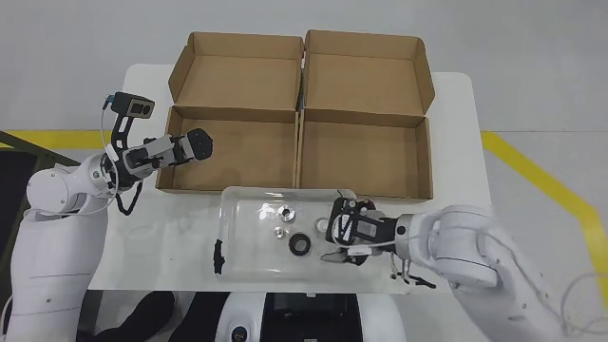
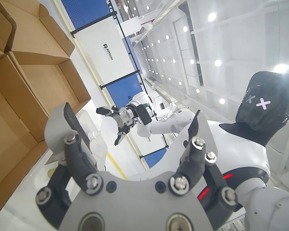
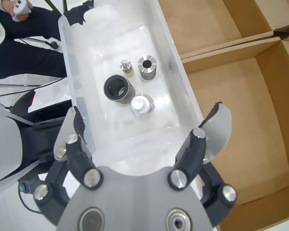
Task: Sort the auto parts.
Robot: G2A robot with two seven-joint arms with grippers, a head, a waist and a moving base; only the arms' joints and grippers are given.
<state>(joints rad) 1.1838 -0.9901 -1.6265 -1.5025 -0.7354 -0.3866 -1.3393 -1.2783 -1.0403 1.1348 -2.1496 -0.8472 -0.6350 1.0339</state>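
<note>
A clear plastic bin [image 1: 249, 237] [image 3: 163, 49] at the table's front holds the parts: a black ring bushing [image 3: 118, 90] [image 1: 301, 244], a silver cylinder with a bore [image 3: 147, 67] [image 1: 283, 214], a small silver toothed piece [image 3: 126, 66] [image 1: 278, 232] and a white capped part [image 3: 142, 104]. My right gripper [image 3: 145, 116] [image 1: 342, 233] hangs open over the bin's right end, nothing between its fingers, the white part nearest it. My left gripper [image 2: 132, 116] [image 1: 201, 144] is open and empty, raised at the left box's left wall.
Two open cardboard boxes, left [image 1: 237, 157] and right [image 1: 366, 157], stand side by side behind the bin, flaps raised at the back. Black tape [image 1: 218, 255] marks the bin's left end. Bare white table [image 1: 152, 237] lies left of the bin.
</note>
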